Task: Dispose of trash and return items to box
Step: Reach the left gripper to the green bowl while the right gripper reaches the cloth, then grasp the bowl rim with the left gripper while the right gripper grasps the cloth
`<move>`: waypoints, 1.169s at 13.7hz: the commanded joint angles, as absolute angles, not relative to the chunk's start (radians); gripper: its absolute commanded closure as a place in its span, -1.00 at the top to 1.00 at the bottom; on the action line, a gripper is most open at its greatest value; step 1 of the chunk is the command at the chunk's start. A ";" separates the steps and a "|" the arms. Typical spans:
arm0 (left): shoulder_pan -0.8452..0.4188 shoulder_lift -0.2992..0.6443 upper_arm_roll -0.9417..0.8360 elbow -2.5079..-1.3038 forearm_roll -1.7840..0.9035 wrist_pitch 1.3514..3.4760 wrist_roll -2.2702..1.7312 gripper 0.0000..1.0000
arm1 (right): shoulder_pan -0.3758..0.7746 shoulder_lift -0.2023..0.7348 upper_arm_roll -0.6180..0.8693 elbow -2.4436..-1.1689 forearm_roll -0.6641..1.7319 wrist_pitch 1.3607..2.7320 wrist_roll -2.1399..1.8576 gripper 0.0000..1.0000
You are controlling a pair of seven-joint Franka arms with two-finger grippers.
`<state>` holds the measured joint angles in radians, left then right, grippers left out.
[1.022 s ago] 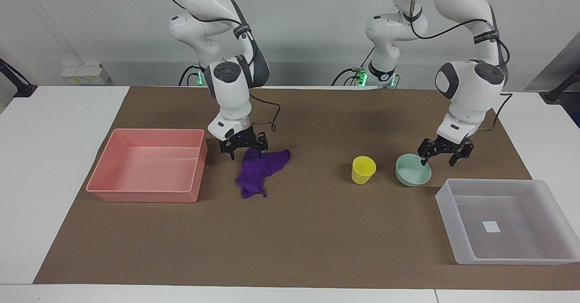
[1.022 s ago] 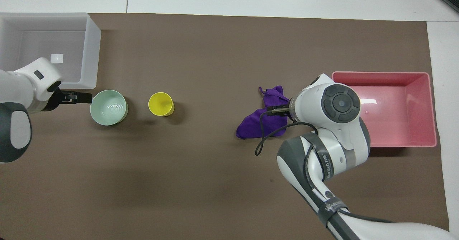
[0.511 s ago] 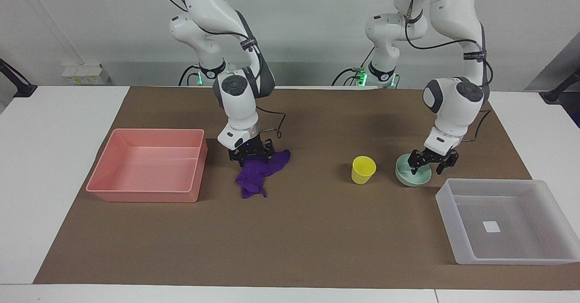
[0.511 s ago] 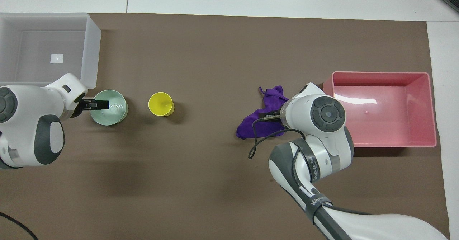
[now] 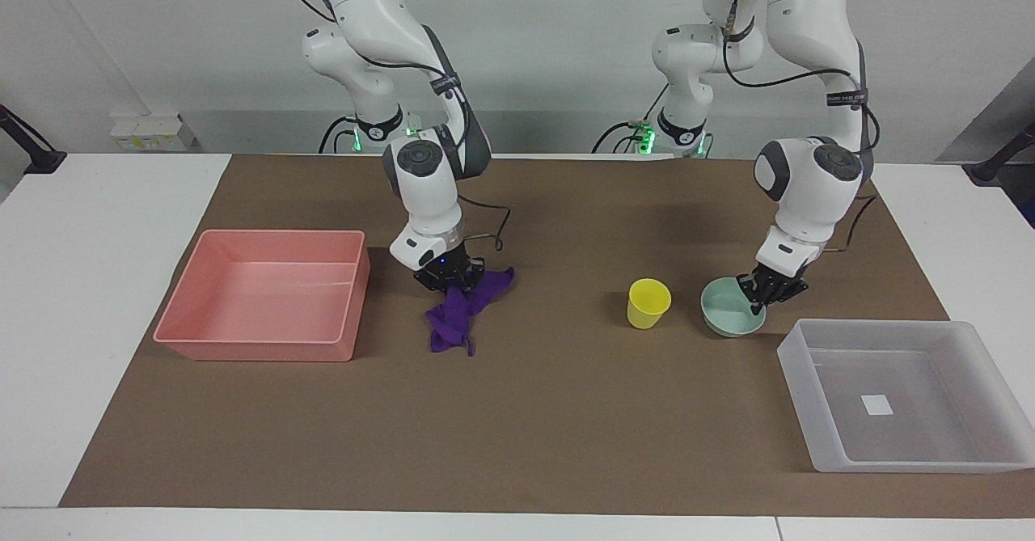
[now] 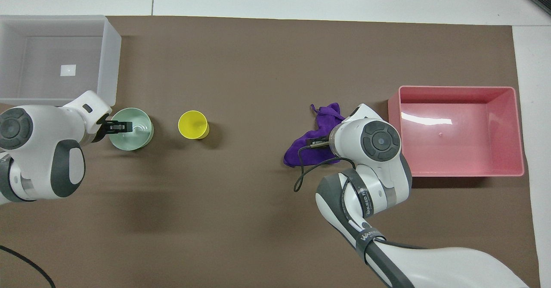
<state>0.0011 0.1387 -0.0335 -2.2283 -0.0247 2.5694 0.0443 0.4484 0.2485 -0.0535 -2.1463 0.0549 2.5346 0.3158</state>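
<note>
Bowl in closed jaws, jaws still closing on the rag

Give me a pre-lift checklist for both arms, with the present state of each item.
1. Right gripper down on the purple rag: ok, its fingers are at the cloth's bunched end.
2. Right grip closed on the rag: not yet, still closing, the cloth is gathered between the fingers.
3. Left gripper at the green bowl: ok, it is at the rim toward the left arm's end.
4. Left grip on the rim: ok, the fingers look shut on it.
5. Pink tray beside the rag, nothing in it: ok.
6. Clear box next to the bowl, open: ok; yellow cup stands clear of the bowl.
</note>
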 commanded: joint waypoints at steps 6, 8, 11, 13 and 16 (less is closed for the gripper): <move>0.024 0.136 -0.023 -1.944 -0.021 2.296 0.058 -1.00 | 0.407 0.000 -0.064 -2.094 0.055 2.226 0.436 -1.00; 0.055 0.181 -0.023 -1.851 -0.020 2.298 0.069 -1.00 | 0.356 -0.073 -0.064 -2.088 0.049 2.160 0.425 -1.00; 0.115 0.283 -0.026 -1.683 -0.018 2.287 0.081 -1.00 | 0.241 -0.136 -0.064 -2.057 0.029 2.097 0.356 -1.00; 0.145 0.381 -0.029 -1.555 -0.020 2.286 0.083 -1.00 | 0.132 -0.130 -0.063 -2.028 0.029 2.083 0.232 -1.00; 0.181 0.538 -0.034 -1.344 -0.021 2.237 0.087 -1.00 | 0.014 -0.091 -0.063 -2.036 0.029 2.156 0.062 -1.00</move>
